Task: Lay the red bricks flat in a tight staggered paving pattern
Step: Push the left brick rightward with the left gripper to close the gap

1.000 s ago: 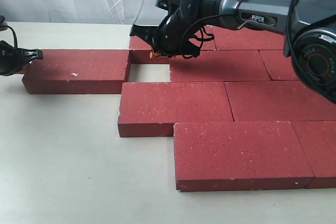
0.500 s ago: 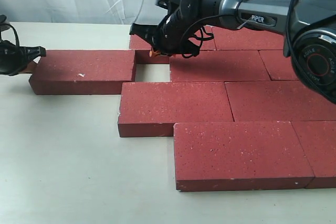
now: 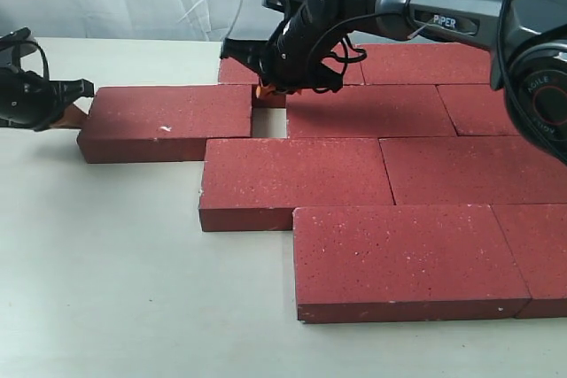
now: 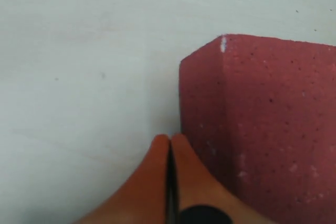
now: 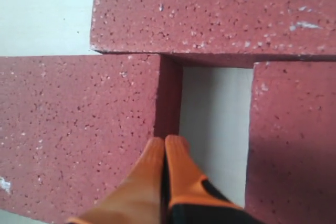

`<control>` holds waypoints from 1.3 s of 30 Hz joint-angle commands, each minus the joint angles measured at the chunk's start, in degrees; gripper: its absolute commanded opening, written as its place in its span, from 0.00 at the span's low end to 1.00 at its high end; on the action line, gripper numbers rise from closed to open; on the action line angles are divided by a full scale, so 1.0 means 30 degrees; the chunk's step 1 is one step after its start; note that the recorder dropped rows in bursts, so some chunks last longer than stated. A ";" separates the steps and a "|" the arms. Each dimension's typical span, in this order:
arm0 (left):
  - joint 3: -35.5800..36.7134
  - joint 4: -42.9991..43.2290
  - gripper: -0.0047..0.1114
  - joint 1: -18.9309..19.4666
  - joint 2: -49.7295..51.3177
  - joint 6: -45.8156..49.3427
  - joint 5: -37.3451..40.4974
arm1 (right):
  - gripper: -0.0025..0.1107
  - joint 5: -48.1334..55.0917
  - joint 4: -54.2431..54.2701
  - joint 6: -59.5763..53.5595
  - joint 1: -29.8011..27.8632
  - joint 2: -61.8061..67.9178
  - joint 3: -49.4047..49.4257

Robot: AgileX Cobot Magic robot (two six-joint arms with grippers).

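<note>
partly, right gripper point(image 3: 262, 91) hides rear red bricks point(image 3: 237, 71).

Dark-red pale-speckled bricks point(image 3: 292, 170), cream table point(image 3: 106, 289)

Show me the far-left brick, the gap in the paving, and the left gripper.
far-left brick point(image 3: 168, 119), exterior view, middle of its top face.
gap point(image 5: 215, 124), right wrist view, middle of the opening.
left gripper point(image 4: 169, 145), left wrist view, between its closed orange fingertips.
</note>
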 commanded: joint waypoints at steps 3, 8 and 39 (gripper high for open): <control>0.0035 0.0125 0.04 0.0971 -0.0034 -0.0543 0.0876 | 0.02 0.0207 -0.1090 -0.0022 -0.0016 -0.0165 -0.0072; 0.0035 0.0114 0.04 0.0187 0.0012 -0.0372 0.0871 | 0.02 0.0171 -0.1214 -0.0022 -0.0016 -0.0165 -0.0072; -0.0006 -0.0727 0.04 -0.2653 0.1515 0.1531 0.1953 | 0.02 -0.0020 -0.1244 -0.0022 -0.0016 -0.0132 -0.0072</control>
